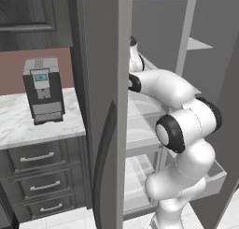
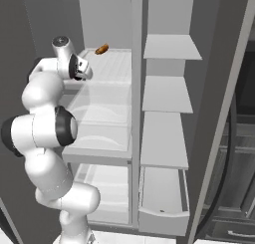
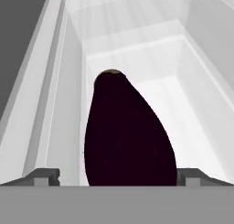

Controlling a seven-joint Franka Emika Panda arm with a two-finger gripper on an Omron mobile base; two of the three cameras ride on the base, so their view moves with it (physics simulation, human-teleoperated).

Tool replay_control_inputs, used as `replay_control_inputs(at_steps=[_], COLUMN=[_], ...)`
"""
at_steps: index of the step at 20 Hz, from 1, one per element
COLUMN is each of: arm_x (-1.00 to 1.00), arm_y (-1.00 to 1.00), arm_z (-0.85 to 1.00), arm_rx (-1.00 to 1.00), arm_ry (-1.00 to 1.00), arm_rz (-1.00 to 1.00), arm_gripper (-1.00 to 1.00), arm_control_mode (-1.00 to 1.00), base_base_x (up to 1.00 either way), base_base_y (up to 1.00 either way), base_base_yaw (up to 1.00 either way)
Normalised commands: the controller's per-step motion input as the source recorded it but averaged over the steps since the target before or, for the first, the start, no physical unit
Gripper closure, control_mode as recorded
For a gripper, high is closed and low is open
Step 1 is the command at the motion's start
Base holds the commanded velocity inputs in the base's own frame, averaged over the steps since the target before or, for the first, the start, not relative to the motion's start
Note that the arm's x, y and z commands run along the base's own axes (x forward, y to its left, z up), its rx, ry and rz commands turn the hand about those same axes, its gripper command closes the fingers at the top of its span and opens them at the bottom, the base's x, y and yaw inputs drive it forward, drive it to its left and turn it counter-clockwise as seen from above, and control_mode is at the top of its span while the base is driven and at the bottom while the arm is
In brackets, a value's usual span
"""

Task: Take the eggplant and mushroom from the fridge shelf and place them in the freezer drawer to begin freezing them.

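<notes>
Two fingertips [image 3: 43,176] of the gripper [image 3: 117,179] stand spread wide, flanking the eggplant's [image 3: 128,136] fat end on the fridge shelf [image 3: 192,127], gripping nothing. Glossy, tapered skin looks slippery and fairly firm; best pinched across the broad belly, not the narrow neck
</notes>
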Motion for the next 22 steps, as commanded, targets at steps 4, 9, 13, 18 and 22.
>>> replay_control_inputs(at_steps=[4,9,13,18,22], arm_x=[0.14,0.13,0.01,-0.04,-0.49], arm_y=[0.0,0.0,-0.01,-0.02,-0.33], arm_z=[-0.23,-0.19,-0.09,0.0,0.0], arm_rx=[0.0,0.0,0.0,0.0,0.01], arm_ry=[0.0,0.0,0.0,0.0,0.0], arm_rz=[0.0,0.0,0.0,0.0,0.0], arm_gripper=[-1.0,1.0,1.0,1.0,1.0], arm_control_mode=[-1.0,-1.0,-1.0,-1.0,-1.0], base_base_x=[0.0,0.0,0.0,0.0,0.0], base_base_y=[0.0,0.0,0.0,0.0,0.0], base_base_yaw=[0.0,0.0,0.0,0.0,0.0])
